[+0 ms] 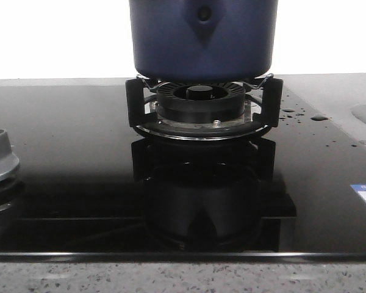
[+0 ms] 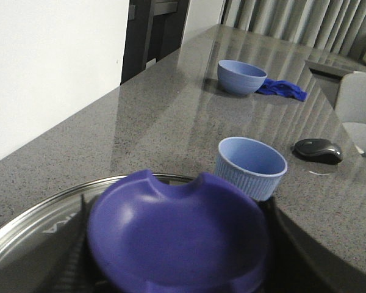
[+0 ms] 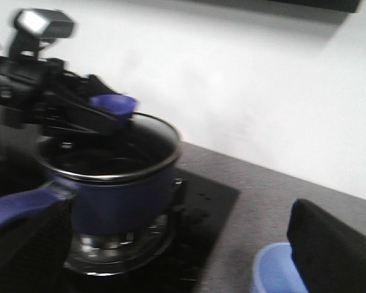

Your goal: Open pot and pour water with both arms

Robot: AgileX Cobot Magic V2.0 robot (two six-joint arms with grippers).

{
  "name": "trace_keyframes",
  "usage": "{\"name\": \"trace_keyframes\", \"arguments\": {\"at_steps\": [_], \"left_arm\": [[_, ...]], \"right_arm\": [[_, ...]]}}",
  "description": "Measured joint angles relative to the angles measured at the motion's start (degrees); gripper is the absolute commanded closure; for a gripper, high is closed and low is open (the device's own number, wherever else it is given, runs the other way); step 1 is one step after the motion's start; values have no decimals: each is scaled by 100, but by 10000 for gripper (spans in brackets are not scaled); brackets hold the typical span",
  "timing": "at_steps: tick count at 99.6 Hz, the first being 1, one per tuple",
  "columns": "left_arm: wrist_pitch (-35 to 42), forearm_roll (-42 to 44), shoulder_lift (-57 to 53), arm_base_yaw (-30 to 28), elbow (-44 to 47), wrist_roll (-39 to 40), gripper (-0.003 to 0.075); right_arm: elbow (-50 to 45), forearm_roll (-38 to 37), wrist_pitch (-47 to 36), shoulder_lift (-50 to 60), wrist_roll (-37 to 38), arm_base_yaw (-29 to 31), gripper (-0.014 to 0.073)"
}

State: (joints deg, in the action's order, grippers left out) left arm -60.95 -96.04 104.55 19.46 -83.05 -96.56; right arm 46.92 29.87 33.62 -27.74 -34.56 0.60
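Front view: the glossy black hob (image 1: 79,152) runs from the speckled counter edge (image 1: 183,278) at the bottom to the burner (image 1: 201,104) at centre. The pot (image 1: 202,36) sits on it at top centre, bare glass either side. The left gripper (image 3: 119,110) grips the lid knob (image 2: 177,235) over the rim. The right gripper is open.

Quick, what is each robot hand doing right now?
Left end effector: shut on the lid knob, lid still on the pot.
Right end effector: open; both fingers show, spread apart.
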Motion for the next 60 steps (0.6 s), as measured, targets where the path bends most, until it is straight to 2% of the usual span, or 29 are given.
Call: {"name": "trace_keyframes", "arguments": {"at_steps": [14,42,60], "left_arm": [[-16,-11,-344,-223,2,14,481],[-208,-62,-1355,-455,2,67,481],[-379,-62,-1836,-453,2,132,481]], "right_arm": [[-511,-472,-605,0,84,0,-56],[-1408,-613,-1505,0,130,39,-56],[-1798,-702,-1629,0,140,230,-56]]}}
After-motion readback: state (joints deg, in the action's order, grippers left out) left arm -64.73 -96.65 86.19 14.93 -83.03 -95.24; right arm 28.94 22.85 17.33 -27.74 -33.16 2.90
